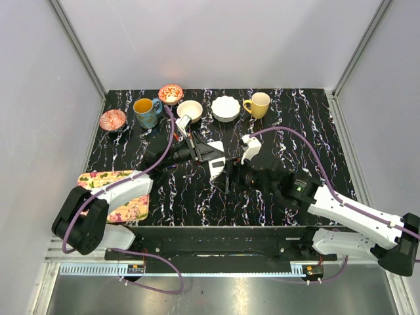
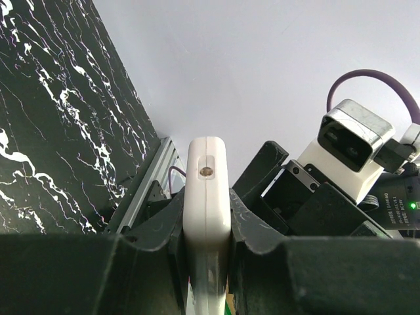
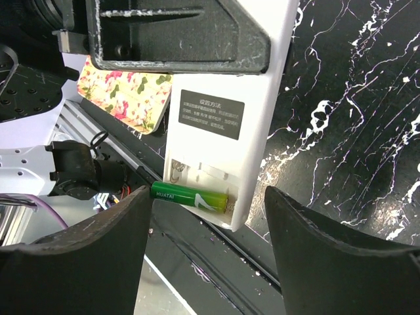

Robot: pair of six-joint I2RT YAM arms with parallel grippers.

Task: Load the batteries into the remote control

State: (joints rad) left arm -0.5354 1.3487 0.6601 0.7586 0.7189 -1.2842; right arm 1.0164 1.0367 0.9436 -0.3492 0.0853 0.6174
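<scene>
1. Hold: left gripper (image 2: 207,231) clamped on the front and back faces of the remote control (image 3: 262,79).
2. Green battery (image 3: 190,195) lies in the open bay (image 3: 200,174), one end overhanging the remote's edge.
3. Fingers of the right gripper (image 3: 209,216) are apart, holding nothing.
4. Judged: battery light, rigid, slick; pinch mid-barrel.

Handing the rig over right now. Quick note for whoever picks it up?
Left gripper: shut on the small flat white plastic remote control, back cover off, battery bay facing the right arm.
Right gripper: open, empty, fingers either side of the bay end.
Batteries: one slim green battery lies in the bay, one end poking past the remote's edge, so not seated. No other battery in view.
Done: first battery partly in.
Left: seat it, fill the empty slot, refit the back cover (not in view).
</scene>
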